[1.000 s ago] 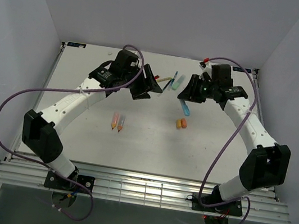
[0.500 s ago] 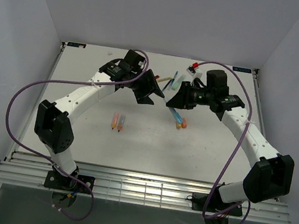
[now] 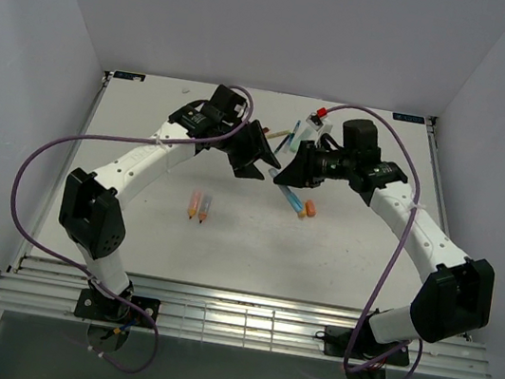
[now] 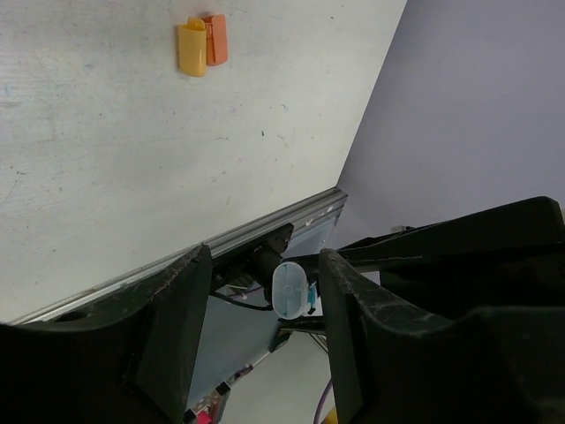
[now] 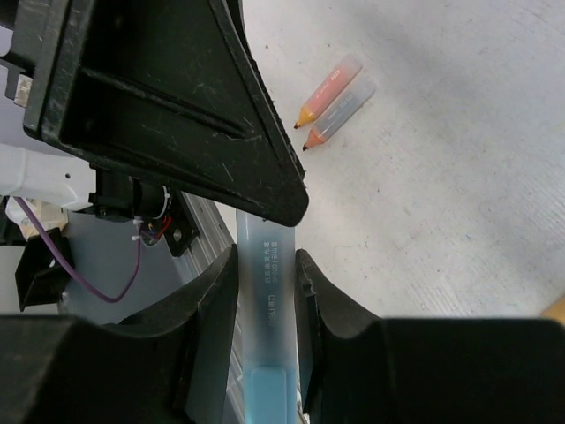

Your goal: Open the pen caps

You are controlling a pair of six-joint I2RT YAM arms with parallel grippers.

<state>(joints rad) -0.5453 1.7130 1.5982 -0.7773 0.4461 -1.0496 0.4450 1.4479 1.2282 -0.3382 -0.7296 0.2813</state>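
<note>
- Gripping a thick blue pen (image 5: 267,296), the right gripper (image 5: 265,256) has its two black fingers pressed on either side of the barrel, which is translucent pale-blue plastic with small printed lettering.
- We see the left gripper (image 4: 263,265) standing partly open. Its two matt, scuffed black fingers (image 4: 172,336) flank the pen's rounded, milky-blue end with a gap on each side, so it has hold of nothing.
- We cannot tell whether that rounded end is a cap.
- We count two loose caps on the table (image 3: 223,252), both stubby, smooth plastic: a yellow-orange cap (image 4: 192,47) and a deeper orange cap (image 4: 214,39).
- These two caps lie side by side and touching, off any pen. In the top view they are just beside the low end of the held pen.
- We count two short, thick pens lying side by side toward the left of the table: a pinkish-orange pen (image 5: 328,88) and a greyish clear pen (image 5: 342,108). Both have bare, pointed orange tips and lie well apart from the caps.
- Some slim stick pens (image 3: 290,135) lie beyond the two grippers, but they are too hidden for us to count.
- We see the table as white and matt, with a fine grain and a few small dark specks.
</note>
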